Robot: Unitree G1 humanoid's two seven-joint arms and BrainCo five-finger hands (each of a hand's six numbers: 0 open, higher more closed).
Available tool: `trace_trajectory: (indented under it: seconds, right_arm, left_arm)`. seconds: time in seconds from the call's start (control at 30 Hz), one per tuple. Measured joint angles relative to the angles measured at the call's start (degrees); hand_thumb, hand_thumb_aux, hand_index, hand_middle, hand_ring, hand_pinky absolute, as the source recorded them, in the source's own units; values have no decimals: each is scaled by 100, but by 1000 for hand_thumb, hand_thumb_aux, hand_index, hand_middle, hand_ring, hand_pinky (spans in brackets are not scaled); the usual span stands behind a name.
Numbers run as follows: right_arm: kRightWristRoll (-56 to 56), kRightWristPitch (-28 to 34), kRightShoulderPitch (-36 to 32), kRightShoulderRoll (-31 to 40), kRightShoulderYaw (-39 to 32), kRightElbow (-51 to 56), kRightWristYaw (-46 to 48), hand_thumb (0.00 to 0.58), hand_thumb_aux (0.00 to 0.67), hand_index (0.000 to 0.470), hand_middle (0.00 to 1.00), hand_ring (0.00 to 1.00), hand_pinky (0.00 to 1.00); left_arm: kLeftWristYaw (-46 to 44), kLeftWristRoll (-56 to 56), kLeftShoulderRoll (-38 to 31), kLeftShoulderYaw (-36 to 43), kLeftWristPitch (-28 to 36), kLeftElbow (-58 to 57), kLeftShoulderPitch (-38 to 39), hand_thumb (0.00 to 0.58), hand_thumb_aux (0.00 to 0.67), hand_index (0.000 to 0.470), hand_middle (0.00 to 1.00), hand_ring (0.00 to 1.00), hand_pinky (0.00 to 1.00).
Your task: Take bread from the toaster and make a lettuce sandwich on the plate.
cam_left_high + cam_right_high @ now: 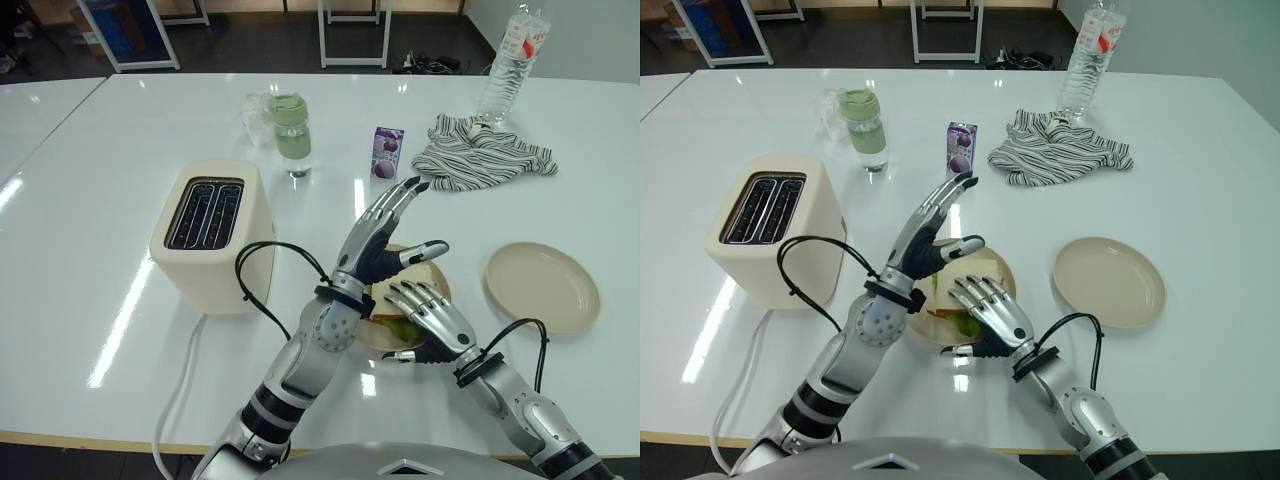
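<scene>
Seemingly near-finished | cream toaster (208,268) slots empty | bread-and-lettuce sandwich (978,272) on tan round plate (443,283) | left hand (380,245) splayed, empty | right hand (432,315) flat above, gripping nothing

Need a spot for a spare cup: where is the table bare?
Bare: left of the toaster; between the toaster and the juice carton; between the striped cloth and the empty plate. Crowded: the sandwich plate, with the left hand and right hand at it.
</scene>
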State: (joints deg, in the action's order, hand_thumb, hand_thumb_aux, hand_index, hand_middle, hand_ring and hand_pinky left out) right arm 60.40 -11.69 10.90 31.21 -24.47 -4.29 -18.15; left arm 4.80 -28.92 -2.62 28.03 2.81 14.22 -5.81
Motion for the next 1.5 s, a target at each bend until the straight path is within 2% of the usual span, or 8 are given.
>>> trace_trajectory:
  seconds: [0.27, 0.3, 0.33, 0.37, 0.4, 0.43, 0.83, 1.5]
  right_arm:
    - [-407, -520, 33, -81, 617, -438, -1128, 0, 0, 0, 0, 0, 0]
    - [-450, -604, 36, -85, 683, -495, -1171, 0, 0, 0, 0, 0, 0]
    - [-537, -660, 46, -84, 727, -542, -1183, 0, 0, 0, 0, 0, 0]
    - [-631, -735, 70, -85, 793, -598, -1184, 441, 342, 240, 914, 914, 914]
    - [-760, -810, 115, -78, 873, -663, -1150, 520, 455, 319, 1000, 1000, 1000]
    - [-966, -906, 178, -68, 944, -720, -1081, 580, 670, 470, 1000, 1000, 1000]
    - [-5313, -1328, 2921, 1945, 3112, -2027, 2746, 580, 670, 470, 1000, 1000, 1000]
    - [-2297, 31, 67, 458, 870, -236, 3160, 580, 670, 470, 1000, 1000, 1000]
  left_arm:
    - [-167, 1361, -68, -678, -916, 180, 1041, 0, 0, 0, 0, 0, 0]
    - [-179, 1420, -92, -757, -1054, 180, 1082, 0, 0, 0, 545, 545, 545]
    - [-204, 1447, -123, -837, -1187, 187, 1105, 464, 370, 260, 1000, 1000, 1000]
    - [-243, 1492, -191, -902, -1328, 201, 1130, 580, 670, 470, 1000, 1000, 1000]
    - [-332, 1555, -299, -960, -1452, 223, 1159, 580, 670, 470, 1000, 1000, 1000]
    - [-430, 1606, -399, -1025, -1548, 242, 1178, 580, 670, 470, 1000, 1000, 1000]
    - [-3447, 1082, -3506, -1720, -312, 1519, 2522, 580, 670, 470, 1000, 1000, 1000]
    - [-3091, -718, -2431, -172, 556, -168, 955, 580, 670, 470, 1000, 1000, 1000]
